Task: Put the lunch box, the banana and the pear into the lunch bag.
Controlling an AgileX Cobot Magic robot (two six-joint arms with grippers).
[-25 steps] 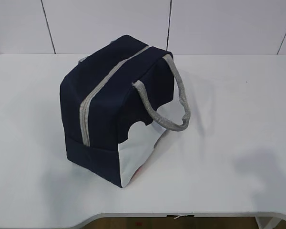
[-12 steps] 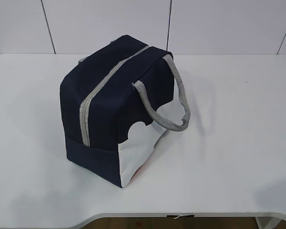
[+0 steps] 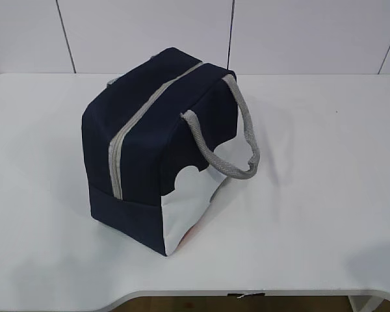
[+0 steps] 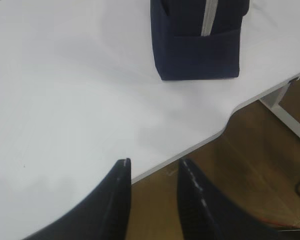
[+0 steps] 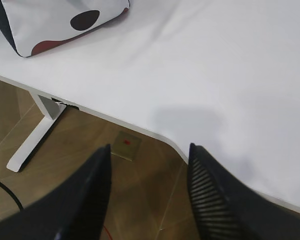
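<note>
Take the large boxy navy-blue fabric lunch bag (image 3: 159, 146) with white lower side panels as your landmark. It stands upright on the white table (image 3: 325, 195), a little left of the table's middle in the exterior view, and its grey zipper (image 3: 140, 120) runs closed over the top and down the near end.

To the left of the bag, you have the left gripper (image 4: 153, 172) hanging out past the table's front edge, well apart from the bag, which shows at the top of the left wrist view. Its two dark fingers (image 4: 117, 200) stand apart with a plain gap between them and nothing in it.

On the bag's right side, one grey webbing handle (image 3: 231, 140) loops out and droops over the white panel.

To the right of the bag, your right gripper (image 5: 149, 167) also sits beyond the table's front edge, above the wooden floor (image 5: 140, 200). Its fingers are spread wider and are empty. Only a white corner of the bag, printed with a dark dot, reaches into that wrist view.

The lunch box, banana and pear cannot be seen in any view.
</note>
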